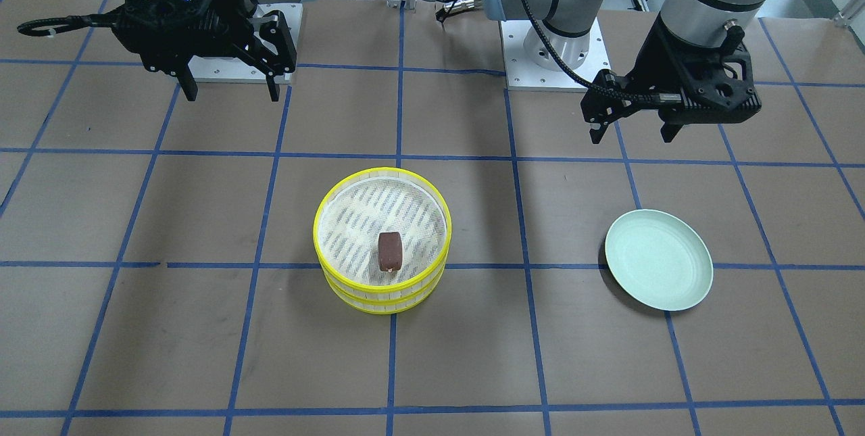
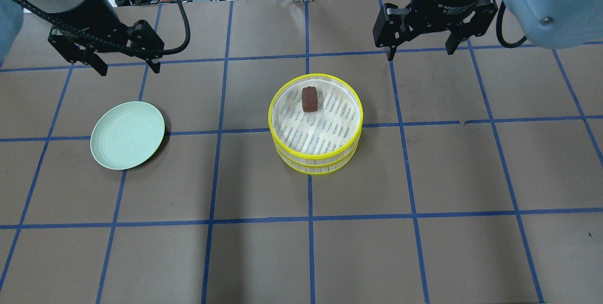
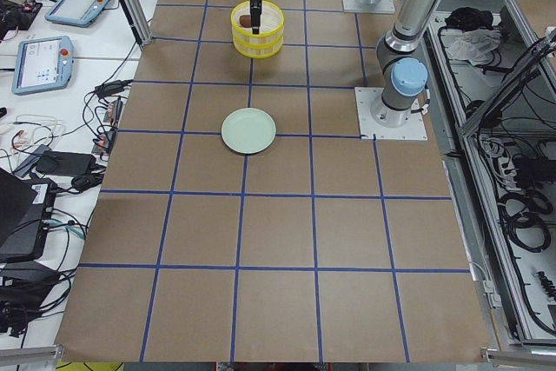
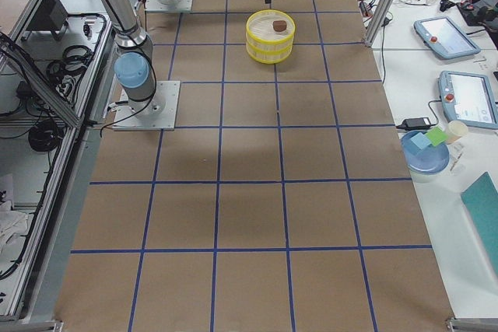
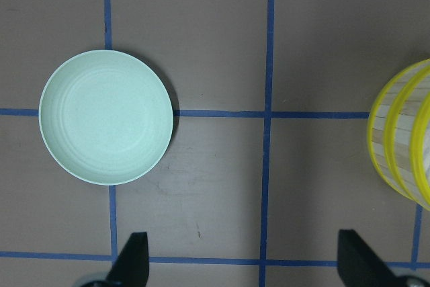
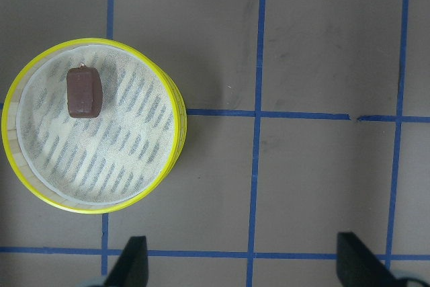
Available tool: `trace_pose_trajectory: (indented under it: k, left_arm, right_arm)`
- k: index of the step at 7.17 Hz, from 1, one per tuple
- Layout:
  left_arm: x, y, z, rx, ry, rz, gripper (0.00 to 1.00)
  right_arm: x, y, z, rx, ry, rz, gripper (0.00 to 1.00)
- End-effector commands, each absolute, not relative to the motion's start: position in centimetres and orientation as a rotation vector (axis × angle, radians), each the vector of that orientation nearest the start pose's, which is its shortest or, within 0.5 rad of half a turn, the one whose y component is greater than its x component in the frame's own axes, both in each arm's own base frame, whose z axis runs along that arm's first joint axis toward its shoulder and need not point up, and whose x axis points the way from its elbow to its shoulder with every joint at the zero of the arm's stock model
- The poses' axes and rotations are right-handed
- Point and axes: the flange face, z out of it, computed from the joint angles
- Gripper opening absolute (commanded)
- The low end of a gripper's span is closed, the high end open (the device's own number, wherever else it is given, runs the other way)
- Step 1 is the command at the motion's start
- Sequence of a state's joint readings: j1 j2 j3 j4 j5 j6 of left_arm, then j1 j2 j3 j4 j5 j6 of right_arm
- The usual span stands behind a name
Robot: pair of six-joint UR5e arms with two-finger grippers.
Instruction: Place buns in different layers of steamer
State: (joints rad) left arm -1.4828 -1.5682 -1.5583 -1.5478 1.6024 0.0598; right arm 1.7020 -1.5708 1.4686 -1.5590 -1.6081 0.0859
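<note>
Both spread, empty: left end effector [image 2: 128, 66], right end effector [image 2: 420, 52]. Nearer the right one, dark bun [image 2: 309, 99] tops steamer [image 2: 270, 118], presumably keeping layers separate.

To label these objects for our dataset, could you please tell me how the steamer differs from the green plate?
The steamer has bright yellow rims and a whitish mesh floor; the plate is plain pale green. The steamer is a stack of two tiers, the plate a single shallow dish. The steamer's top tier holds a brown bun; the plate holds nothing. Both are round and rest on the table.
</note>
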Motion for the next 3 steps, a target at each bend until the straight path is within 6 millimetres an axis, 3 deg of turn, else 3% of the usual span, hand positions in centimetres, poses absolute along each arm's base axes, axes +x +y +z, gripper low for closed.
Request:
trace_pose_trajectory:
  k: [1,3]
  left_arm:
    - [-8.4,-50.2,49.6,-0.053,3.106,-0.048,1.0]
    - [-8.2,-49.6,51.0,-0.059,3.094,-0.092,1.0]
  right_arm:
    - [19.4,-47.7,53.7,-0.07,3.166,-0.147,1.0]
    - [19.4,-47.7,53.7,-0.07,3.168,-0.145,1.0]
